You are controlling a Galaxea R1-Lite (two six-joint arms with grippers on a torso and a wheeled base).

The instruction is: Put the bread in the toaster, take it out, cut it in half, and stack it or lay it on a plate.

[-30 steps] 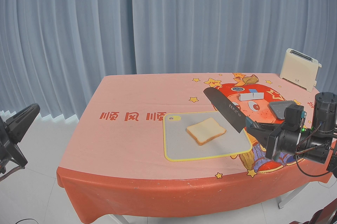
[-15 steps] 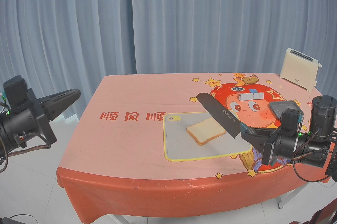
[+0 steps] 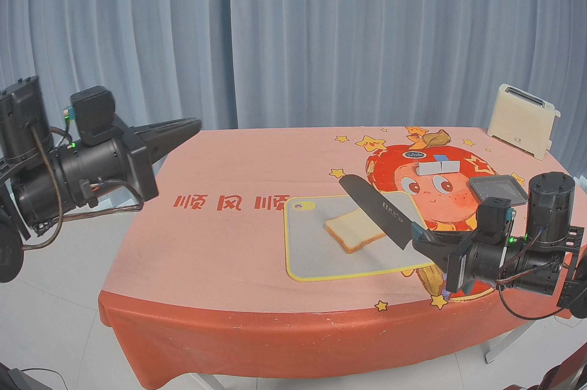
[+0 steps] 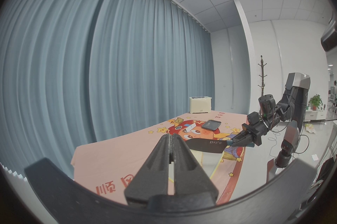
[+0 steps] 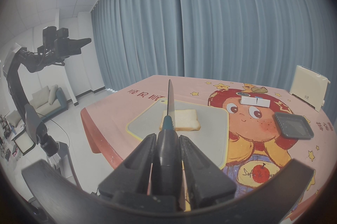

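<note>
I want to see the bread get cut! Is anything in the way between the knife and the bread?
No, nothing visible. The right gripper holds the knife, its blade over the bread on the cutting board.

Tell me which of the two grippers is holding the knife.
The right gripper: it grips the knife by its handle, blade over the bread. The left gripper is shut and empty.

Cloth [image 3: 232,263] salmon-orange, printed with red characters, yellow stars and a cartoon face in red and yellow. Board [image 3: 312,256] light grey with a yellow rim. Bread [image 3: 348,229] pale cream, crust tan. Knife [image 3: 376,208]: black blade, teal handle. Toaster [image 3: 521,121] cream. Tray [image 3: 498,189] dark grey. Curtain [image 3: 306,24] blue-grey, in vertical folds
</note>
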